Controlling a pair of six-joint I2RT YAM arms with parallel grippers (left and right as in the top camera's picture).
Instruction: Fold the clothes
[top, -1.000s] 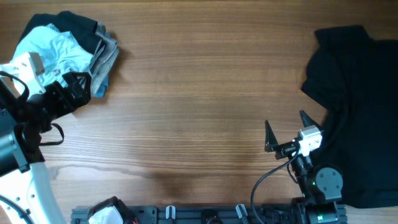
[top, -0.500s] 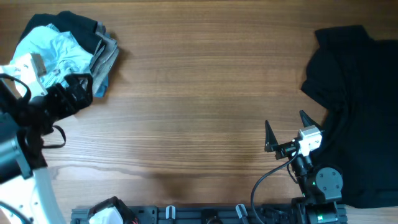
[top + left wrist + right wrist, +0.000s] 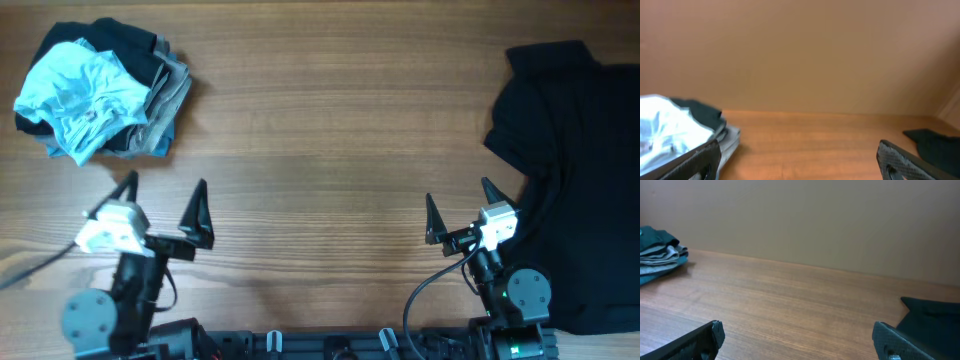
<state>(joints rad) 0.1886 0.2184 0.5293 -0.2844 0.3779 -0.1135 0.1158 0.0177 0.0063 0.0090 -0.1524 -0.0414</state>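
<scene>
Pale-blue T-shirt [image 3: 75, 95] sits crumpled atop the pile [image 3: 165, 90] far left, black shirt [image 3: 575, 170] sprawls at the right edge. Your left gripper [image 3: 164, 184] and right gripper [image 3: 458, 192] hang spread wide, empty — you'll want to pinch one hem and drag it flat onto the wooden table [image 3: 330, 130], plain beige wall [image 3: 800, 50] behind.

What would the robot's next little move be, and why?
Probably the right tool should reach for the nearest edge of the black shirt beside it and drag it toward the middle of the table. That shirt lies spread out and unfolded, both tools are open and empty, and the left tool is far from it.
</scene>
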